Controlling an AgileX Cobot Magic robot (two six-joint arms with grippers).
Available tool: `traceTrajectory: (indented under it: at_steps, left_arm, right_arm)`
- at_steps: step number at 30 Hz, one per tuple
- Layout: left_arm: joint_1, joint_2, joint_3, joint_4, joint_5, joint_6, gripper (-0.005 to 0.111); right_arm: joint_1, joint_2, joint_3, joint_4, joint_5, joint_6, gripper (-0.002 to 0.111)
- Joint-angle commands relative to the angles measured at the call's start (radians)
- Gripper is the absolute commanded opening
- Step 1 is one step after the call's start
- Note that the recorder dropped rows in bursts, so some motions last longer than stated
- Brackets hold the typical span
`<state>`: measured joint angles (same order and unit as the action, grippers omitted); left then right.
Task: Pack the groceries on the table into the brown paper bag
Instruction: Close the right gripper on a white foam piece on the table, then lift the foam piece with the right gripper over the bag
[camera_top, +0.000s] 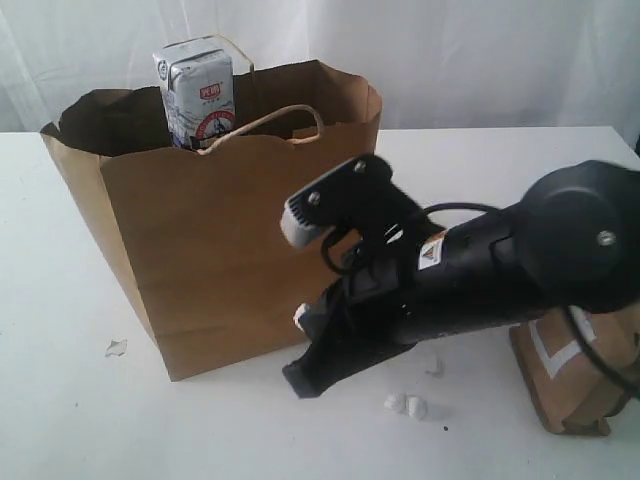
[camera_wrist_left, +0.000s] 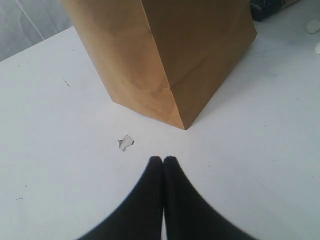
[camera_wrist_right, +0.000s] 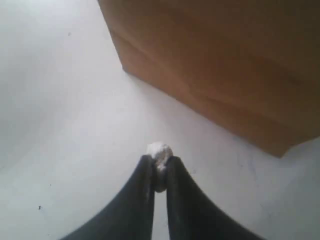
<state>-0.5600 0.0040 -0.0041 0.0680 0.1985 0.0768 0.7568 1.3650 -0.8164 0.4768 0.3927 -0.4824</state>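
Note:
The brown paper bag (camera_top: 220, 250) stands open on the white table (camera_top: 60, 420). The small white-blue carton (camera_top: 195, 90) sticks up out of its top. A brown pouch (camera_top: 570, 375) lies at the right, partly hidden behind my right arm. My right gripper (camera_wrist_right: 160, 162) hangs low over the table in front of the bag (camera_wrist_right: 225, 65). It is shut on a small white crumb (camera_wrist_right: 160, 151) pinched between its tips. My left gripper (camera_wrist_left: 163, 160) is shut and empty, near the bag's corner (camera_wrist_left: 170, 55). It does not show in the exterior view.
White crumbs (camera_top: 405, 405) lie on the table in front of the right arm. A paper scrap (camera_top: 116, 348) sits left of the bag; the left wrist view shows this scrap (camera_wrist_left: 126, 142) just beyond the left fingertips. A dark object (camera_wrist_left: 267, 7) lies past the bag's far side.

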Motion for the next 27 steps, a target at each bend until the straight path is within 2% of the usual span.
traceTrajectory:
  at_steps: [1, 11, 19, 27]
  left_arm:
    - [-0.001, -0.004, 0.004, -0.003, 0.001, -0.002, 0.000]
    - [-0.001, -0.004, 0.004, -0.003, 0.001, -0.002, 0.000]
    - [-0.001, -0.004, 0.004, -0.003, 0.001, -0.002, 0.000]
    - [-0.001, -0.004, 0.004, -0.003, 0.001, -0.002, 0.000]
  right_arm:
    - [-0.059, -0.109, 0.004, -0.013, 0.007, -0.011, 0.000]
    - [-0.188, -0.241, -0.058, -0.050, 0.007, -0.011, 0.000]
    - [-0.200, -0.231, -0.220, -0.082, -0.006, -0.011, 0.000]
    - [-0.200, -0.099, -0.355, -0.093, -0.013, -0.011, 0.000]
